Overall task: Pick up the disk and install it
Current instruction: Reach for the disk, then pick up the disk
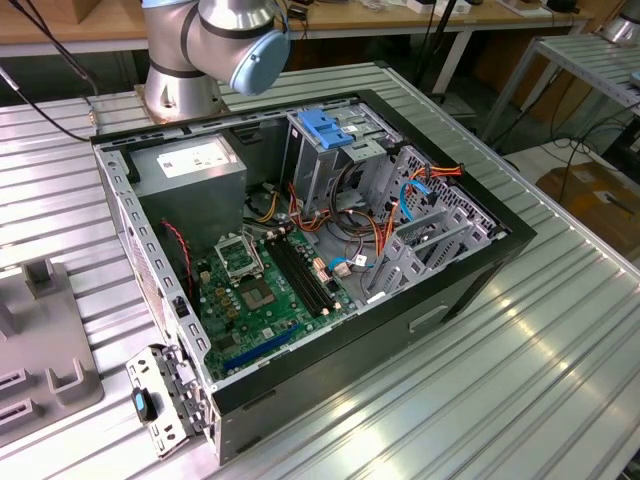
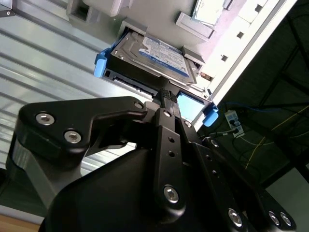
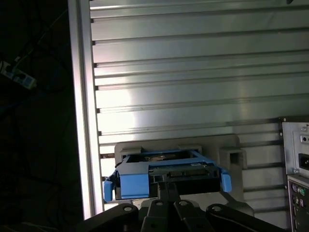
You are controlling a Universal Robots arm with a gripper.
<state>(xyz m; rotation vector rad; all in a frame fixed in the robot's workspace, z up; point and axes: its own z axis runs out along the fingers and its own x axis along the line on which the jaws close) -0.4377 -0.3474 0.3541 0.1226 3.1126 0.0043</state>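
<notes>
Fingers [image 2: 165,101] are seen drawn close together at the connector end of the disk [image 2: 149,55], though a firm pinch cannot be confirmed. The disk is stood upright, label to the side, in a grey holder [image 3: 217,141] on the ribbed table [image 3: 193,72], probably so its edge is kept reachable; its long axis is judged to run away from the fingers.

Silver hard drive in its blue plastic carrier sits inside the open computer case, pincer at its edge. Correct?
No. The silver hard drive in its blue plastic carrier rests on a grey holder on the ribbed metal table, outside the black computer case, as both wrist views show. The pincer is at its edge.
</notes>
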